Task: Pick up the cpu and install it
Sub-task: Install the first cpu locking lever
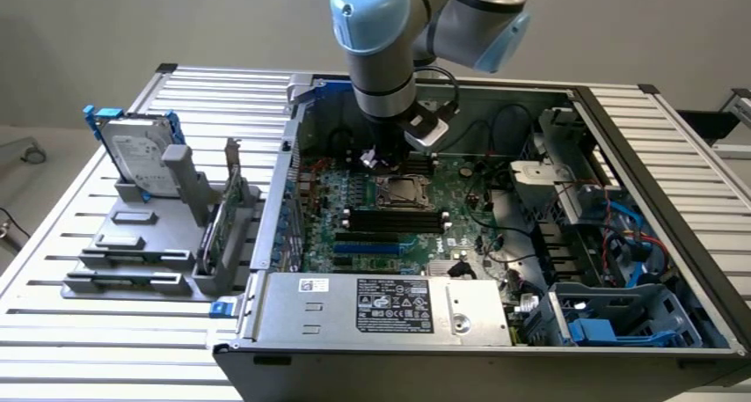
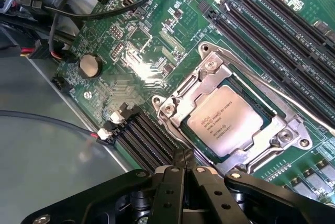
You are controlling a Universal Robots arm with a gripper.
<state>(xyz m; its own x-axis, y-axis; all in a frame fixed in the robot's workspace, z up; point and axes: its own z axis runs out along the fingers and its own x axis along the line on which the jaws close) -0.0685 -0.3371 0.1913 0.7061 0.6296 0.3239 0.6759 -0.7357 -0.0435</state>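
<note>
Silver, printed cpu (image 2: pixel 225 120) sits in its metal-framed socket (image 2: pixel 285 136); fingers (image 2: pixel 178 162) pressed together, empty.

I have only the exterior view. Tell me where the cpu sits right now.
Observer: In the wrist view the cpu lies inside the socket frame, with its printed side up.
Operator: Report the tool.
Observer: The tool is shut, fingertips together, with nothing between them.
Operator: Give me its position against the cpu.
Observer: Its tips are beside the frame's edge, off the cpu's plate. I cannot tell whether they touch the frame.
</note>
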